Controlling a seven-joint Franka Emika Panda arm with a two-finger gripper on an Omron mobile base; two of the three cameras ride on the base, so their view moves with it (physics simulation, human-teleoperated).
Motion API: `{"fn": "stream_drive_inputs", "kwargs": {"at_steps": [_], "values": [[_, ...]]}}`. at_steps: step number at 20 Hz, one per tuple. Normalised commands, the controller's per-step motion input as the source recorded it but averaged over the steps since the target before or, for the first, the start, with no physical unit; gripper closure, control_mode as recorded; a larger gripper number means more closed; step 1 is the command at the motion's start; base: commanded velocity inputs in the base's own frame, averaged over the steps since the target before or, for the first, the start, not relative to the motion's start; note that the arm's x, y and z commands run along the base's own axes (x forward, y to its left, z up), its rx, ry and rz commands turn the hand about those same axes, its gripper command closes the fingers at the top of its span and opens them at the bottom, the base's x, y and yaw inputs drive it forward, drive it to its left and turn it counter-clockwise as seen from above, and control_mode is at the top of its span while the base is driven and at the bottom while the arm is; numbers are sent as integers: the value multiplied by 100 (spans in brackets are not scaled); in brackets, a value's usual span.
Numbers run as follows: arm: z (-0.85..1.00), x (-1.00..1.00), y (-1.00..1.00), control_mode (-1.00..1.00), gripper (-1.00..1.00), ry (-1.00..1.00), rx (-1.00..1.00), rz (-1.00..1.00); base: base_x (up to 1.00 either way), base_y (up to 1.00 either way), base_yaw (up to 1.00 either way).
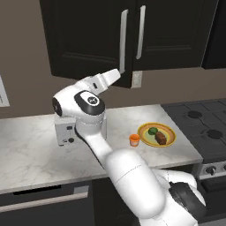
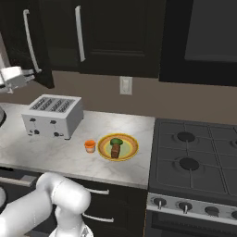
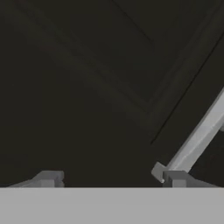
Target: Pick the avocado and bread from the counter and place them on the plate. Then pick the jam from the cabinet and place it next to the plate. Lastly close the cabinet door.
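Observation:
The plate point(image 1: 170, 131) point(image 2: 130, 143) lies on the counter point(image 1: 31, 145) point(image 2: 55, 155) beside the stove. The avocado point(image 1: 152, 131) point(image 2: 116, 141) and the bread point(image 1: 161, 139) point(image 2: 115, 150) rest on it. The orange jam point(image 1: 134, 140) point(image 2: 90, 146) stands on the counter just left of the plate. My gripper point(image 1: 117, 74) point(image 2: 31, 74) point(image 3: 113, 178) is raised against the lower part of the cabinet door point(image 1: 88, 35) point(image 2: 39, 46) point(image 3: 87, 87), open, nothing between its fingers. The door stands slightly ajar, and its silver handle point(image 1: 123, 42) point(image 2: 28, 41) point(image 3: 199, 138) is right beside one fingertip.
A grey toaster point(image 1: 66, 130) point(image 2: 52, 115) stands on the counter below my arm. The black stove point(image 1: 198, 123) point(image 2: 194, 152) borders the counter on the right. The neighbouring cabinet door point(image 1: 176, 31) point(image 2: 120, 37) is shut. A wall outlet point(image 2: 125, 85) sits under the cabinets.

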Motion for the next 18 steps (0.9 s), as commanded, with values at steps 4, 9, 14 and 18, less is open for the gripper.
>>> {"fn": "stream_drive_inputs", "kwargs": {"at_steps": [4,9,14,18], "values": [[31,100,-31,-100,-100,0,-2,0,0,0,0],[45,85,-31,-100,-100,0,-4,0,0,0,0],[50,60,-22,-100,-100,0,-4,0,0,0,0],[26,60,-16,-100,-100,0,-4,0,0,0,0]]}}
